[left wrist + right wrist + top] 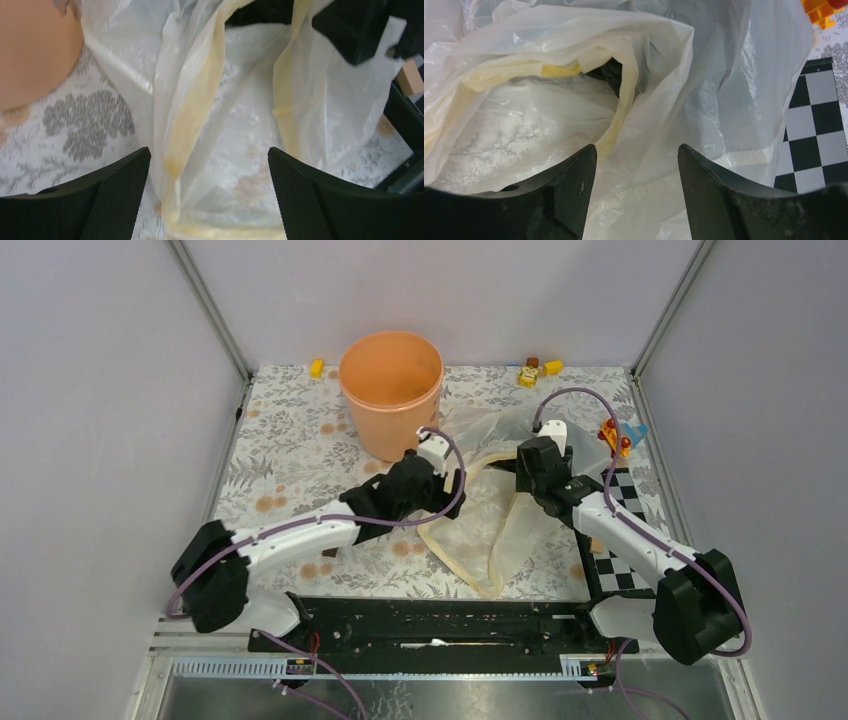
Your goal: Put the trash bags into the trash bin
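Open over the crumpled plastic: left end effector (208,157), black fingers (115,195) spread wide, nothing pinched between them. Directly beneath and ahead of it, the trash bags (240,125), translucent white with pale yellow bands (200,100), sprawled loosely across the floral-patterned counter (85,120). Just beyond this end effector and to its left, the trash bin (392,420), peach-orange and round, standing upright on the counter with its mouth up. The bags lying outside it, nearest folds close to its base on the side facing both arms. Opposite, across the heap of plastic, right end effector (636,150), likewise open, fingertips apart above a gaping fold of bag with a yellow-edged hem curling through the gap. Impossible to tell whether its fingers touch the film. To the right of this end effector, a black-and-white checkerboard (819,125) flat on the counter, just beside the edge of the plastic. Farther beyond on the same side, a small red-and-yellow toy (612,437) next to the bags. Well past both end effectors, along the back of the counter, a few small yellow blocks (535,370).
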